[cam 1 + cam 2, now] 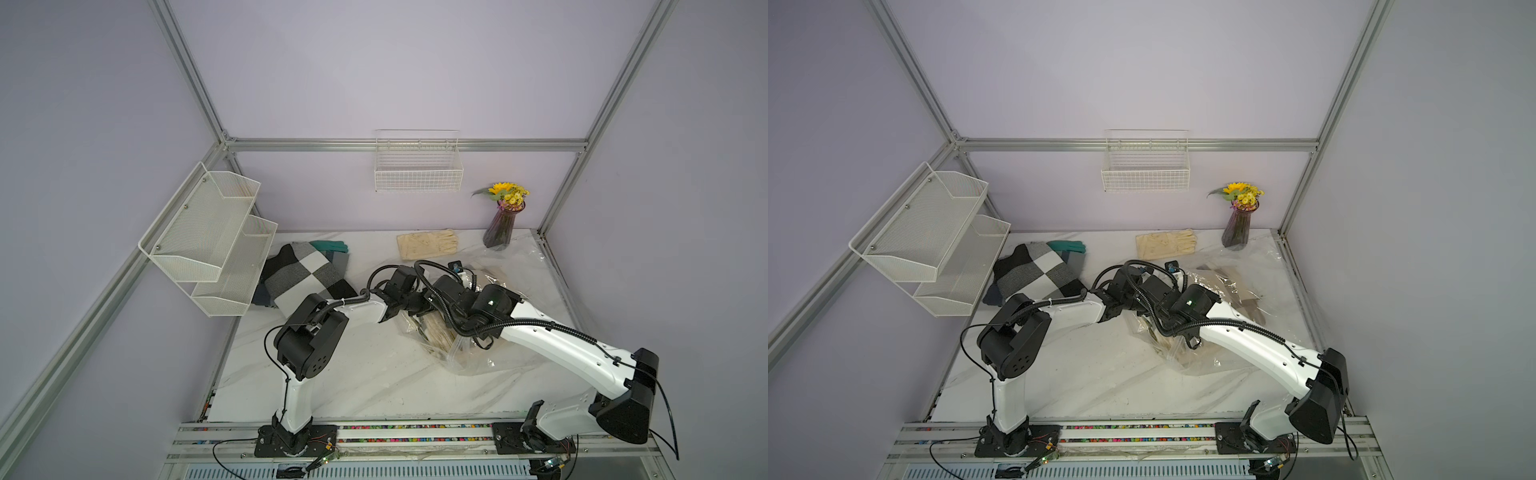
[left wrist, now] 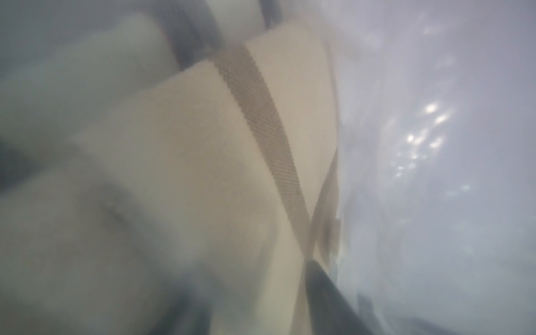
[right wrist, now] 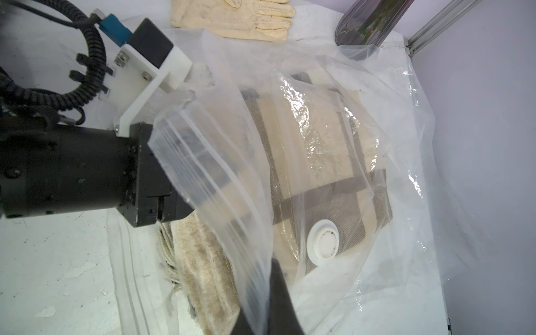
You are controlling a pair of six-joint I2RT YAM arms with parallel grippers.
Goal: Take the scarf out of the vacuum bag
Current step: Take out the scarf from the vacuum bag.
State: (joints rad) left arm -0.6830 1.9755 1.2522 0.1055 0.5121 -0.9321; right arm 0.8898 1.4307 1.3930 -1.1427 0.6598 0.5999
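right claw [image 3: 275, 278] is clamped on the vacuum bag [image 3: 406, 203] at its mouth, lifting the upper layer. left claw [image 3: 200, 179] is in the opening. The scarf [image 3: 319, 162] is just ahead of it, inside the bag. Bite a thick fold of fabric only, no plastic, then pull straight back out. Left jaws are veiled by plastic and blur, they're apart but can't tell if they're touching cloth.
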